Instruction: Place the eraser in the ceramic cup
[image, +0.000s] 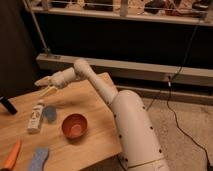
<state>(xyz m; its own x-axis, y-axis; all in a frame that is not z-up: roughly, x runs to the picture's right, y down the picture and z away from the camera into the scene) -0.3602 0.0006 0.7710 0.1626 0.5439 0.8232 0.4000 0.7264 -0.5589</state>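
We see the pincer (46, 87) at the end of the arm (95, 82), which reaches from the white body (134, 131) at the right towards the upper left. The pincer hangs over the far left part of the tabletop (95, 107), above and just behind the bottle (35, 116). It is partly open. A pale yellowish sliver shows at its tip, and we cannot tell whether that is a held thing or part of the pincer itself.

The cup (74, 125) stands upright on the tabletop, right of the bottle and well apart from the pincer, with nothing clearly visible inside it. The white bottle lies on its side. A bluish-grey patch (50, 114) lies just beside it, between the bottle and the cup. Near the front left corner lie an orange thing (12, 156) and a blue-grey slab (39, 159). A black thing (7, 106) shows at the left edge. We cannot tell which of these is the eraser.
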